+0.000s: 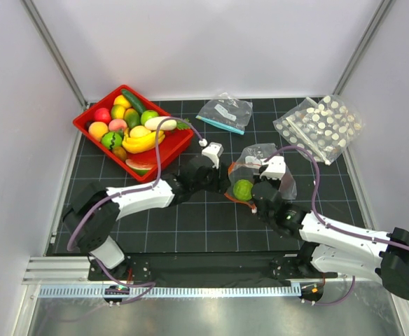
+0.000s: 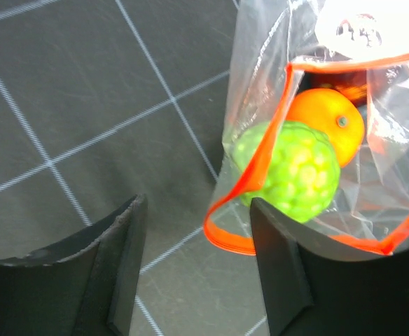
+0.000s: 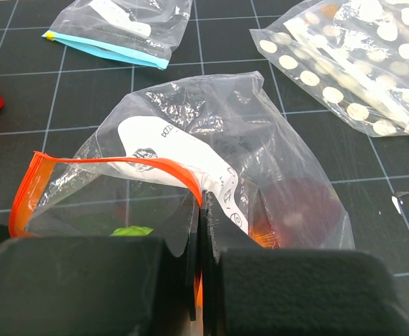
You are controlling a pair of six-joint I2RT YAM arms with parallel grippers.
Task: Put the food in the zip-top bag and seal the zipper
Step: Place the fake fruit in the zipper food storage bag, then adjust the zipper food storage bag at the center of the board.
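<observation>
The zip-top bag (image 3: 211, 119) carries a white label (image 3: 169, 150) with black print and a small round logo. The plastic crumples it, so the letters cannot be read. A second clear bag with a teal strip (image 3: 120, 28) also has a white label, which is unreadable too, and a dotted bag (image 3: 351, 63) lies to its right. Both are well apart from the work.

The zip-top bag sits on the dark gridded table (image 1: 190, 217) between the two arms, with its mouth facing the left arm. The orange-red zipper (image 2: 271, 129) gapes in a loop. Just inside the mouth lies a bumpy green lime (image 2: 295, 171), with an orange (image 2: 330, 122) touching it from behind.

The right gripper (image 3: 201, 210) is pinched tight on the bag at its mouth, with the zipper strip running in between the fingers and the lip held up off the table. The left gripper (image 2: 197, 273) is spread wide and holds nothing. The near corner of the bag's mouth lies between its fingers, close against the right-hand one, which overlaps the bag's lower edge in the wrist view. I cannot tell if they touch.

More toy fruits and vegetables (image 1: 138, 133) fill a red tray (image 1: 96, 105) at the far left of the table.
</observation>
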